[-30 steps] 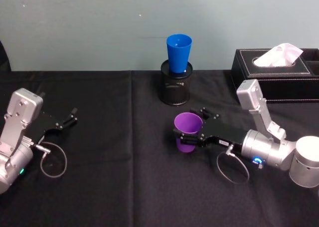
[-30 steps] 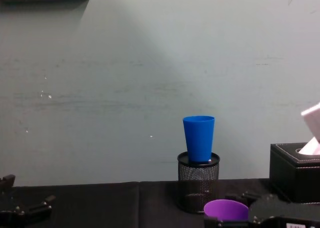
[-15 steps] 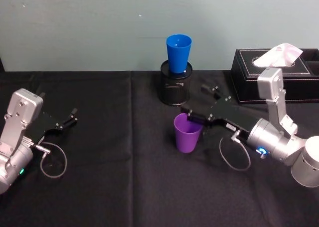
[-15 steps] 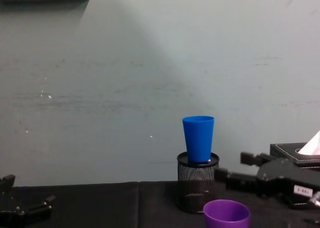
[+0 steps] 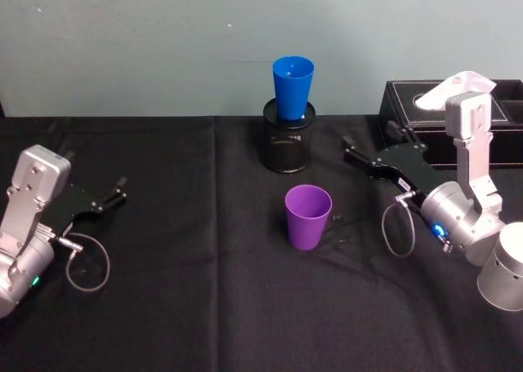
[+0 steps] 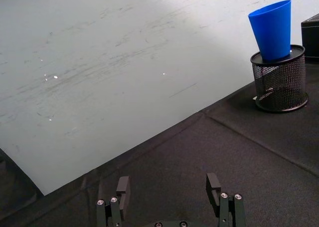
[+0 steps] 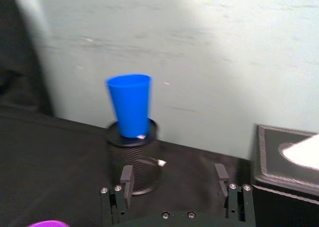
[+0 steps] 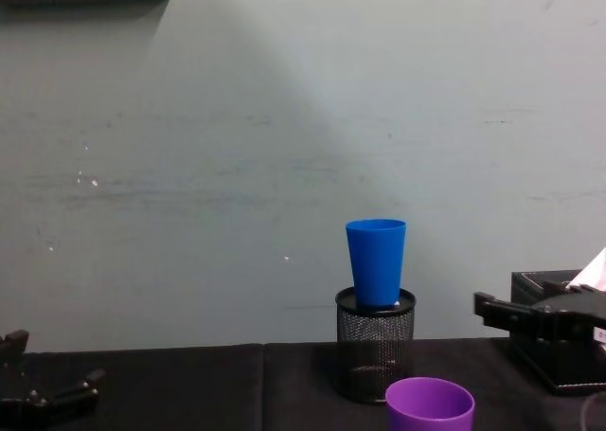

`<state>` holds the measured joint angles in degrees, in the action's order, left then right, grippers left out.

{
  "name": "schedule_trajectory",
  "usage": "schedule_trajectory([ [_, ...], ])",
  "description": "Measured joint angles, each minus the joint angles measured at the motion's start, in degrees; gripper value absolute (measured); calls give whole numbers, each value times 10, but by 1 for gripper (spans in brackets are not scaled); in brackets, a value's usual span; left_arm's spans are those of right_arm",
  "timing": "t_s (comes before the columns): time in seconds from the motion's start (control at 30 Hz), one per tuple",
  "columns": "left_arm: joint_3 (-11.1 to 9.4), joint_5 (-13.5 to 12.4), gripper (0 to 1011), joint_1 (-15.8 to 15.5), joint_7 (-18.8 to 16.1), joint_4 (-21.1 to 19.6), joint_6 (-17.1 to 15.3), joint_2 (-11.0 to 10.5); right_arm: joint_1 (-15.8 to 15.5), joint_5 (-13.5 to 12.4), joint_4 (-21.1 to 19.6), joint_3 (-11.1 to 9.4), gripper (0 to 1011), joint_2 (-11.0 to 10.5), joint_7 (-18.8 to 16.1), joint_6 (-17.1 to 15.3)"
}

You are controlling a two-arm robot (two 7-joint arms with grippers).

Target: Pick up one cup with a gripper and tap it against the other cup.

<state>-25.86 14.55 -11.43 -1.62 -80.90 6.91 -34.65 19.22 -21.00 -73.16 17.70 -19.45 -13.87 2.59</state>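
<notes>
**On the black cloth: purple cup stands free, right claw open off to its right**

Near the middle of your black cloth-covered table (image 5: 163, 307) the purple cup (image 5: 308, 217) stands upright, a smooth plastic tapered tumbler with a rolled rim, mouth up, nothing touching it. Behind it, close to the pale wall, the blue cup (image 5: 292, 87) sits upright with its narrow base on the closed top of an upturned black mesh pen holder (image 5: 288, 147), a round wire cylinder; the chest view shows the blue tumbler rising well above the holder's rim.

Your right gripper (image 5: 373, 143) hangs in the air to the right of both cups, raised off the cloth, its slim black fingers spread apart and gripping nothing. It points toward the pen holder, and its wrist view shows the left fingertip in front of the holder and the right one well to its right. Just behind it lies a black stitched tissue box (image 5: 490, 118) with white tissue poking out.

Your left gripper (image 5: 110, 194) rests low at the table's left side, well apart from the cups, fingers parted and empty.
</notes>
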Motion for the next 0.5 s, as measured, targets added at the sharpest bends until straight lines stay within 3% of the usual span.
schedule_trajectory([
  [0.23,0,0,1000,0,0,0,0,0,-5,30,8,-15,1004,12,58,-31],
  [0.5,0,0,1000,0,0,0,0,0,-3,46,21,-22,1004,21,65,-34],
])
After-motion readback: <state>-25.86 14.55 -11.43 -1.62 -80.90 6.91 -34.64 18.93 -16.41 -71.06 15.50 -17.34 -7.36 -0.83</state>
